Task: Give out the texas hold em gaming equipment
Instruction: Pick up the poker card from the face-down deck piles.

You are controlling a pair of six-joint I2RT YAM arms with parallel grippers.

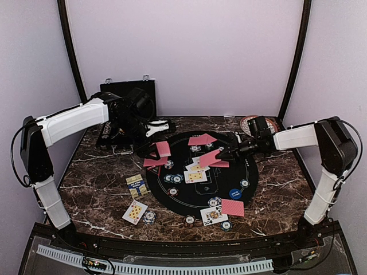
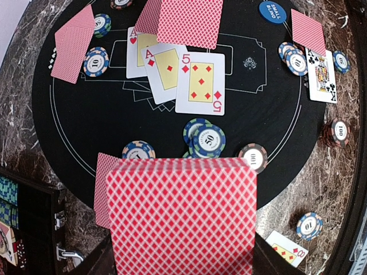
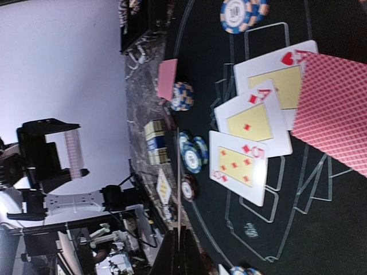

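The right gripper [image 1: 227, 153], nearer the board, is clamped on a card [image 1: 210, 157] held flat, edge-on to its wrist camera, with the wrist rolled and the arm reaching in low. The five [image 3: 238, 166] lies below that card, and the next printed box [image 3: 259, 207] sits nearer the fingers. The left gripper [image 2: 183, 259], far ahead, grips the deck [image 2: 183, 217].

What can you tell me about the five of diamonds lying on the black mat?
The five of diamonds is a white playing card with a pale yellow centre panel, five red pips and a red 5 in opposite corners. It lies flat, face up, on the round black mat, overlapping the edge of the ace of diamonds beside it. Nothing else touches it.
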